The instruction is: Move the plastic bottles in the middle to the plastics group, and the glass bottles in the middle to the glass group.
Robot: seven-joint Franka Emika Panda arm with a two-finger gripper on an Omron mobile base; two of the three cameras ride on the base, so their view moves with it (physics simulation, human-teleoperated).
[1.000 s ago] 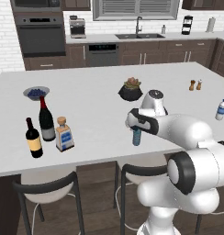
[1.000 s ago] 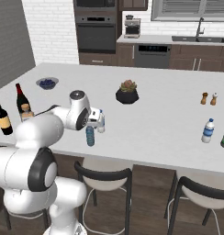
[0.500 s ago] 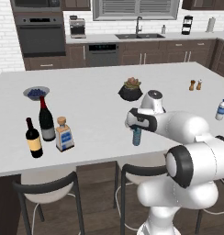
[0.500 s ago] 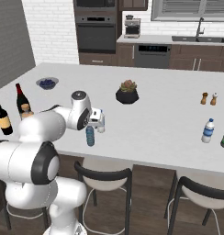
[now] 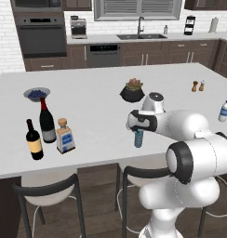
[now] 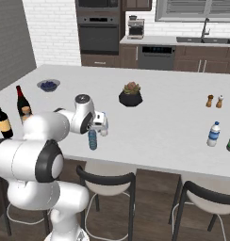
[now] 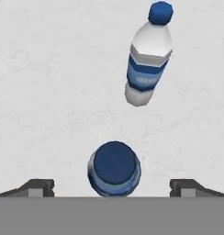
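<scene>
We held the jaws spread above the teal-tinted plastic bottle (image 7: 114,169), already centred before descending and pinching.

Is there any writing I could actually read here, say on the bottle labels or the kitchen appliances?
None can be read.
Red-capped wine bottle, grey label: blank or blurred.
Shorter wine bottle, yellow label: no letters show.
Square corked bottle, pale label: too small to read.
Clear water bottle, blue band: too blurred in the hand view.
Oven: no legible markings.
</scene>
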